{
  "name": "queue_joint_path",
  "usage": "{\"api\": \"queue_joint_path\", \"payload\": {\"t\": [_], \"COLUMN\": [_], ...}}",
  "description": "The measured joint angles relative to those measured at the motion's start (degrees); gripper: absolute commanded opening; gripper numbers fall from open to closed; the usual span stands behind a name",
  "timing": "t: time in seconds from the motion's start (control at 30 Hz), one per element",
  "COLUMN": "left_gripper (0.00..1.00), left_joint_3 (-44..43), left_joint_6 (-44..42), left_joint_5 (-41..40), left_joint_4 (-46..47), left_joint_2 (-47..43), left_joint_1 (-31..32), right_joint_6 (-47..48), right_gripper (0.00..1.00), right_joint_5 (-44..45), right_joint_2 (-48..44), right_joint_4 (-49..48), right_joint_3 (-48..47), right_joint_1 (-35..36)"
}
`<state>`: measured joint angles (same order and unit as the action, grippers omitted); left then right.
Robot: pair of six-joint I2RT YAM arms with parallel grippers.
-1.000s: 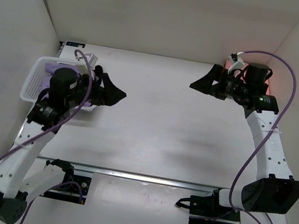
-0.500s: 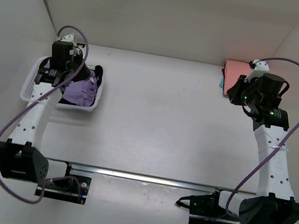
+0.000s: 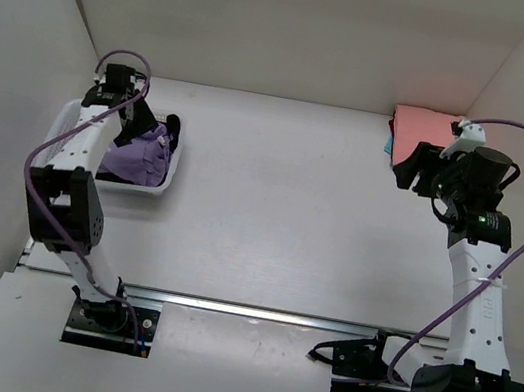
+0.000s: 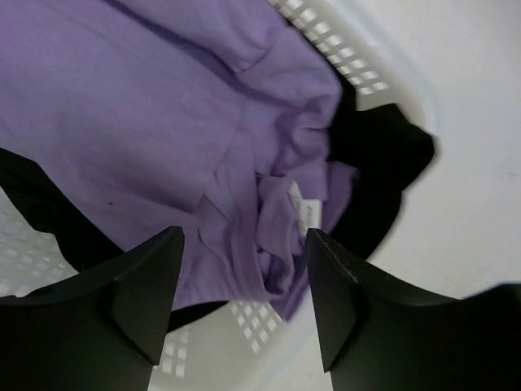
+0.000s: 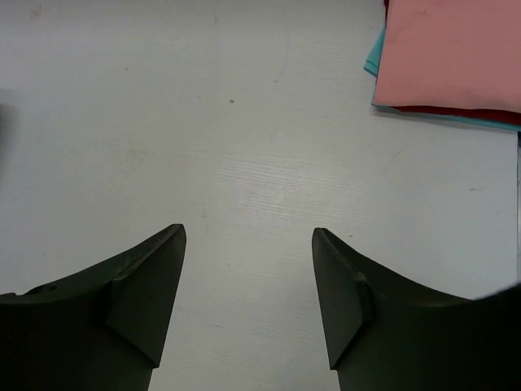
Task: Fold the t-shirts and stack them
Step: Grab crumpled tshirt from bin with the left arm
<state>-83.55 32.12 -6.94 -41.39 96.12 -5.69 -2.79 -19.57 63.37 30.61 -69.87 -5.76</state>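
**One small tag, and we cannot read it**

The only label we find is a small white tag [image 4: 304, 213] sewn into the purple shirt [image 4: 163, 106], near a bunched fold. There are faint grey marks on it, too small and blurred for us to make out. We see no other writing or brand on any cloth.

The purple shirt lies crumpled in the white basket [image 4: 358, 57], a soft lilac with loose folds and a seam running across it. A black shirt [image 4: 383, 155] lies under and beside it, one part hanging over the basket's rim towards the table [image 5: 244, 122]. The basket stands at the left side of the table.

In the far right corner we see a folded pink shirt [image 5: 456, 49], flat and square-edged, on top of a teal shirt [image 5: 374, 57] that shows only as a thin edge at the left and along the bottom. A dark red strip runs under the pink edge.

The left gripper [image 4: 244, 244] hangs over the basket with its fingers spread, and nothing is between them. The right gripper [image 5: 248, 236] is also spread, over bare table just beside the folded stack, and holds nothing.
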Motion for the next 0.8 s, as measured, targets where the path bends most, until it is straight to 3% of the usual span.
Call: {"api": "queue_joint_path", "payload": {"t": [0.23,0.37,0.47,0.53,0.6,0.63,0.8], "left_gripper": [0.73,0.59,0.57,0.43,0.07,0.00,0.00], "left_joint_3": [-0.07,-0.44,-0.72,-0.44,0.61,0.90,-1.55], "left_joint_6": [2.05,2.32,2.45,2.78,3.13,2.93,3.65], "left_joint_5": [-3.72,-5.40,-6.14,-6.12,-6.14,-6.16,-7.78], "left_joint_4": [-0.37,-0.20,-0.24,-0.02,0.59,0.66,-1.95], "left_joint_2": [10.34,13.05,15.19,16.17,16.33,16.31,16.11], "left_joint_1": [1.22,1.70,1.70,1.68,1.66,1.66,2.03], "right_joint_6": [-0.28,-0.24,-0.24,-0.24,-0.24,-0.42,-1.11], "right_gripper": [0.62,0.62,0.61,0.61,0.58,0.59,0.55], "right_joint_5": [-1.11,-1.51,-1.75,-1.92,-2.01,-2.16,-2.38], "right_joint_2": [0.79,2.29,3.45,3.98,4.24,4.35,4.70], "right_joint_4": [-0.24,-0.26,-0.24,-0.26,-0.35,-0.39,-0.96], "right_joint_3": [0.85,0.85,0.85,0.83,0.83,0.81,0.76], "right_joint_1": [-1.92,-1.51,-1.31,-1.05,-1.01,-0.87,0.17]}}
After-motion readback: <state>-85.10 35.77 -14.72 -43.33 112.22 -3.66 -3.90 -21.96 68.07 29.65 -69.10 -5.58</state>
